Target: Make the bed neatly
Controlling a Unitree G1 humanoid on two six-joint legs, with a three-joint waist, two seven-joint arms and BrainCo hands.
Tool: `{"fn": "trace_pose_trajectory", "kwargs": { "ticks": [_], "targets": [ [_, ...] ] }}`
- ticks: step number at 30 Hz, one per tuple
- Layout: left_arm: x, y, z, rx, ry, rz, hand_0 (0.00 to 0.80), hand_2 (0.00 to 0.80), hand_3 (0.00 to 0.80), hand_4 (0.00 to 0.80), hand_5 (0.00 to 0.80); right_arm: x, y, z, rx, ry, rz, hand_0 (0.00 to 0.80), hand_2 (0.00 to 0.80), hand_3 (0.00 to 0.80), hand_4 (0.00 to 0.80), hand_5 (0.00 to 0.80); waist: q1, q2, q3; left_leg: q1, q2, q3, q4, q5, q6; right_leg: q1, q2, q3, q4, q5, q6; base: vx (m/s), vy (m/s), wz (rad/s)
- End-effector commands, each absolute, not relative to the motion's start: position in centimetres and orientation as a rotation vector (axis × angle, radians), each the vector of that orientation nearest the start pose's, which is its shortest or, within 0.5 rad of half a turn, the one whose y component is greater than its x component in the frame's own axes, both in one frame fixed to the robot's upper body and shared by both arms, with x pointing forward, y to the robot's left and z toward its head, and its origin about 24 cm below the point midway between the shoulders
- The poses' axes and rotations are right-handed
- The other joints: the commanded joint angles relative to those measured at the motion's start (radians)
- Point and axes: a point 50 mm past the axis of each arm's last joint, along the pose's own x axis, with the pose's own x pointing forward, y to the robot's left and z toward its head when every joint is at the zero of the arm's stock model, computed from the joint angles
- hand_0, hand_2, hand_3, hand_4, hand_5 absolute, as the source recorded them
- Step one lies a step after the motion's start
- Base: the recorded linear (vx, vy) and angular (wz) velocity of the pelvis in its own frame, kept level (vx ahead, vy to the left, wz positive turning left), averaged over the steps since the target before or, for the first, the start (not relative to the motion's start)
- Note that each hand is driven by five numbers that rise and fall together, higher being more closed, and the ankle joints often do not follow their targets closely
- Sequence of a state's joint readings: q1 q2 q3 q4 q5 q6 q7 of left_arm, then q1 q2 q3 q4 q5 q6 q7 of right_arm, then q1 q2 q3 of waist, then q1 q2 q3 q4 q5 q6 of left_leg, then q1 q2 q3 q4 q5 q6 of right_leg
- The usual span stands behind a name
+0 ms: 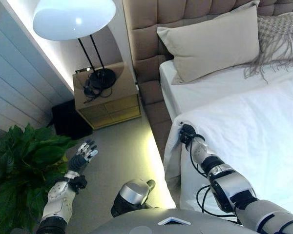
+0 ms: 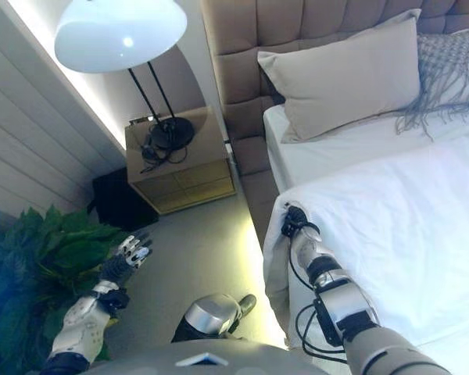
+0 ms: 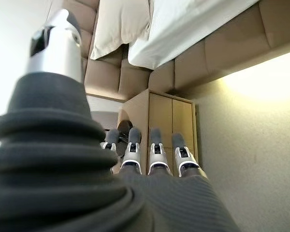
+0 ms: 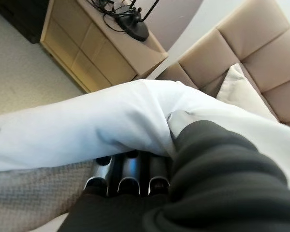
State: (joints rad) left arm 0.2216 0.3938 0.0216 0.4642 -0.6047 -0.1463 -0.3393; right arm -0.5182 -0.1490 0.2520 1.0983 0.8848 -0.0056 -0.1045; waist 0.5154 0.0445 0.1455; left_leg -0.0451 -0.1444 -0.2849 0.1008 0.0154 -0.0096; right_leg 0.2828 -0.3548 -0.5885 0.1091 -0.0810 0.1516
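Observation:
A white duvet (image 1: pixel 249 131) covers the bed, and its top corner hangs over the near side edge. My right hand (image 1: pixel 187 133) is at that corner with its fingers curled round the white cloth; the right wrist view shows the duvet (image 4: pixel 111 125) bunched over the curled fingers (image 4: pixel 130 179). A beige pillow (image 1: pixel 212 44) leans on the padded headboard (image 1: pixel 151 29), with a fringed grey cushion (image 1: pixel 278 36) beside it. The white sheet (image 1: pixel 205 90) shows bare between pillow and duvet. My left hand (image 1: pixel 84 155) is open and empty over the floor, away from the bed.
A wooden nightstand (image 1: pixel 107 97) with a black lamp base (image 1: pixel 101 78) stands left of the headboard, under a white lamp shade (image 1: pixel 73 17). A green leafy plant (image 1: pixel 19 170) is at the lower left. Carpeted floor (image 1: pixel 122 156) lies between nightstand and bed.

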Motion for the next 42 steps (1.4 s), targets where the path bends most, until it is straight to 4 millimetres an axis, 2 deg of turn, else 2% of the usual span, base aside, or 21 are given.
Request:
{"fn": "trace_pose_trajectory", "kwargs": {
  "ticks": [1,6,10,13,14,15,22,30,38,42],
  "targets": [
    [16.2,26.5,-4.8,-0.204,0.363,-0.068,0.000,0.000,0.000,0.000,0.000,34.7,-8.2,1.3,0.404,0.425,0.181,0.800,0.800,0.800,0.800,0.800,0.051,0.004,-0.055,0.004,0.055,0.012,0.005,0.001,-0.024,-0.024,-0.121,0.023,0.076,0.223,0.077,0.028,0.032,0.07],
    [16.0,26.4,-4.8,-0.208,0.359,-0.066,0.000,0.000,0.000,0.000,0.000,34.1,-7.8,0.7,0.384,0.442,0.215,0.800,0.800,0.800,0.800,0.800,0.053,0.004,-0.055,-0.002,0.056,0.018,0.011,0.003,-0.026,-0.013,-0.122,0.015,0.063,0.228,0.079,0.002,0.008,-0.02],
    [16.2,26.0,-4.9,-0.214,0.357,-0.064,0.000,0.000,0.000,0.000,0.000,34.4,-7.4,1.1,0.376,0.440,0.232,0.800,0.800,0.800,0.800,0.800,0.050,0.005,-0.054,-0.009,0.059,0.026,0.009,0.008,-0.028,-0.008,-0.121,0.012,0.052,0.230,0.081,-0.007,0.005,-0.03],
    [16.3,25.9,-5.0,-0.212,0.359,-0.069,0.000,0.000,0.000,0.000,0.000,34.5,-7.9,1.1,0.377,0.455,0.215,0.800,0.800,0.800,0.800,0.800,0.053,0.004,-0.052,-0.017,0.055,0.025,0.011,0.011,-0.028,-0.010,-0.125,0.009,0.058,0.235,0.085,0.000,0.000,0.00],
    [16.3,25.9,-5.0,-0.212,0.360,-0.071,0.000,0.000,0.000,0.000,0.000,34.5,-8.1,1.0,0.379,0.461,0.204,0.489,0.489,0.489,0.489,0.489,0.055,0.003,-0.052,-0.018,0.052,0.023,0.012,0.011,-0.028,-0.011,-0.126,0.008,0.060,0.237,0.086,0.000,0.000,0.00],
    [16.3,25.9,-4.9,-0.209,0.361,-0.075,0.000,0.000,0.000,0.000,0.000,34.5,-8.3,0.8,0.384,0.473,0.187,0.000,0.000,0.000,0.000,0.000,0.056,0.003,-0.052,-0.018,0.050,0.021,0.015,0.010,-0.028,-0.013,-0.128,0.006,0.063,0.239,0.086,0.000,0.000,0.00],
    [16.0,26.1,-4.8,-0.208,0.358,-0.072,0.000,0.000,0.000,0.000,0.000,33.5,-8.3,-0.4,0.446,0.513,0.199,0.000,0.000,0.000,0.000,0.000,0.055,0.001,-0.045,-0.024,0.053,0.033,0.020,0.009,-0.030,-0.019,-0.124,0.008,0.056,0.245,0.087,-0.015,-0.026,0.00],
    [16.5,25.8,-4.5,-0.211,0.334,-0.081,0.000,0.000,0.000,0.000,0.000,31.1,-6.6,-2.5,0.519,0.604,0.225,0.000,0.000,0.000,0.000,0.000,0.048,-0.014,-0.045,-0.018,0.064,0.054,0.007,0.008,-0.029,-0.035,-0.113,0.016,0.033,0.250,0.089,-0.042,-0.077,-0.13],
    [16.8,25.1,-4.5,-0.213,0.316,-0.087,0.000,0.000,0.000,0.000,0.000,27.0,-6.7,-7.0,0.570,0.774,0.215,0.000,0.000,0.000,0.000,0.000,0.035,-0.020,-0.042,-0.008,0.079,0.074,-0.006,0.006,-0.024,-0.057,-0.101,0.030,0.026,0.243,0.087,-0.052,-0.063,-0.13],
    [17.1,25.0,-4.5,-0.213,0.302,-0.081,0.000,0.000,0.000,0.000,0.000,24.0,-7.4,-9.5,0.541,0.899,0.255,0.000,0.000,0.000,0.000,0.000,0.027,-0.022,-0.038,-0.006,0.086,0.086,-0.018,0.009,-0.022,-0.067,-0.096,0.038,0.021,0.238,0.088,-0.040,-0.038,-0.09]
  ]
}}
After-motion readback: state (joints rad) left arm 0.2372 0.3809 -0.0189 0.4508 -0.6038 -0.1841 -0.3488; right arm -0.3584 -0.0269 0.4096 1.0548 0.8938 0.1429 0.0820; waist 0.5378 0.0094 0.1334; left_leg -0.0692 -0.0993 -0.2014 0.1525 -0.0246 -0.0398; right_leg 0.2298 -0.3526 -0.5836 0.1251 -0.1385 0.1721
